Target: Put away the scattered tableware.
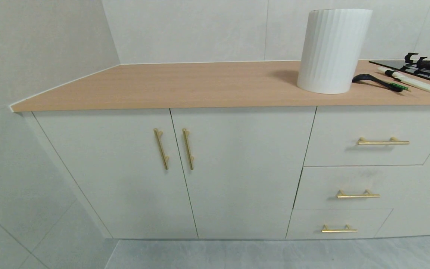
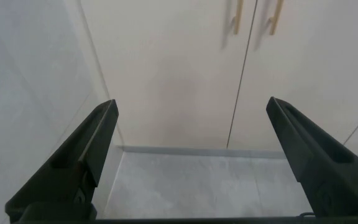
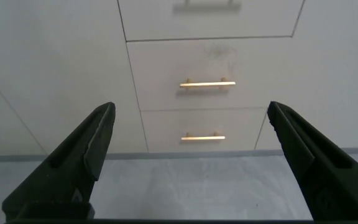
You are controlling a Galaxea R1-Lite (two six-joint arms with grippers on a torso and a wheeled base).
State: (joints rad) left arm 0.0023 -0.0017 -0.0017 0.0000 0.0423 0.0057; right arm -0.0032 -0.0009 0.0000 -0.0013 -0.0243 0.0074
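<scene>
Spoon (image 1: pixel 381 82) and knife (image 1: pixel 411 80) lie loose at the counter's (image 1: pixel 181 84) right end, both grippers empty and low.

The black spoon rests just beside a tall white ribbed holder (image 1: pixel 332 52), bowl end toward it; the white knife lies close by on its far side, its end at the edge of the hob (image 1: pixel 396 64). Both look light, stiff and thin, lying flat, so they are likely to skid on the smooth wood; I'd pinch each across mid-handle, clear of the blade, and drop it upright into the holder, which seems steady but could tip if knocked. The left gripper (image 2: pixel 191 104) hangs with fingers spread wide before the cabinet doors (image 2: pixel 166 74), holding nothing; the right gripper (image 3: pixel 190 107), likewise spread and bare, faces the drawers (image 3: pixel 207 62).
</scene>
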